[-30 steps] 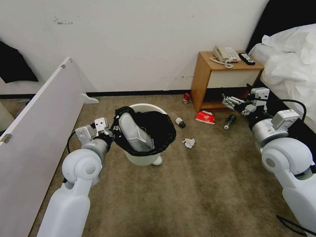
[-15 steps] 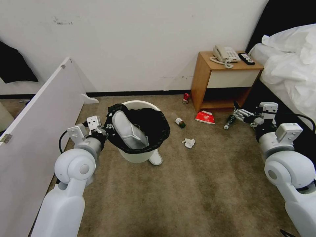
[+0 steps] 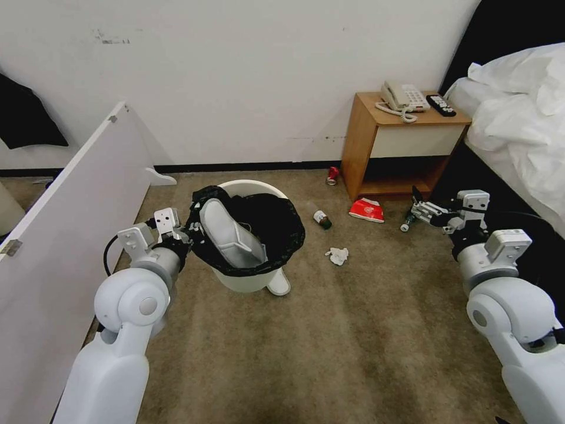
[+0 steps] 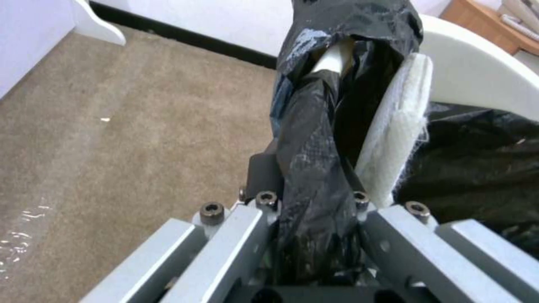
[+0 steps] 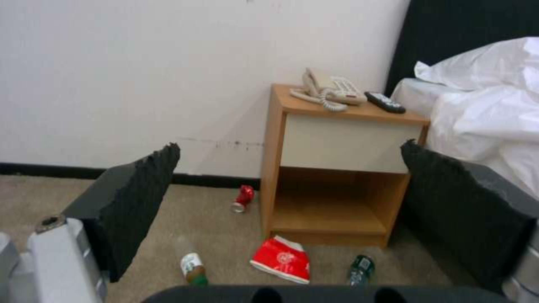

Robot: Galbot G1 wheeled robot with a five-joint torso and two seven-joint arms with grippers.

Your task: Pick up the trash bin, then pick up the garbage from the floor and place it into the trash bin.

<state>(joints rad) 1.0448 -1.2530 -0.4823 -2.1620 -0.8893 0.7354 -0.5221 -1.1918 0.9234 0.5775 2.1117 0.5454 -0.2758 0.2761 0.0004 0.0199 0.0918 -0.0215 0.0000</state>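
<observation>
Left wrist view puts the left gripper (image 4: pixel 314 235) at the near side of the trash bin (image 4: pixel 477 80), its metal jaws closed on the black bag (image 4: pixel 314 139) where the liner folds over the white rim. A white slipper (image 4: pixel 393 139) stands on edge just inside that rim, beside the clamped plastic. In the head view the same gripper (image 3: pixel 187 231) sits at the left side of the bin (image 3: pixel 247 281), which stands on the beige carpet (image 3: pixel 353 330) with the slipper (image 3: pixel 226 229) leaning inside it. A tall white panel (image 3: pixel 70 224) runs along the robot's left.

On the other side, the right gripper (image 3: pixel 419 207) hangs low over the carpet with its black foam pads (image 5: pixel 140 198) spread wide and nothing between them. It is just beside a dark green bottle (image 3: pixel 408 222) lying on the floor. Near that bottle lies a red packet (image 3: pixel 367 209), then a brown bottle (image 3: pixel 321 218) toward the bin, and a white tissue (image 3: pixel 338 255) in front of it. A red can (image 3: pixel 333 175) lies by the wall, next to the wooden nightstand (image 3: pixel 400 147). On the nightstand rest a beige telephone (image 3: pixel 402 97) and a black remote (image 3: pixel 441 105). A bed with white linen (image 3: pixel 518 123) fills the far right.
</observation>
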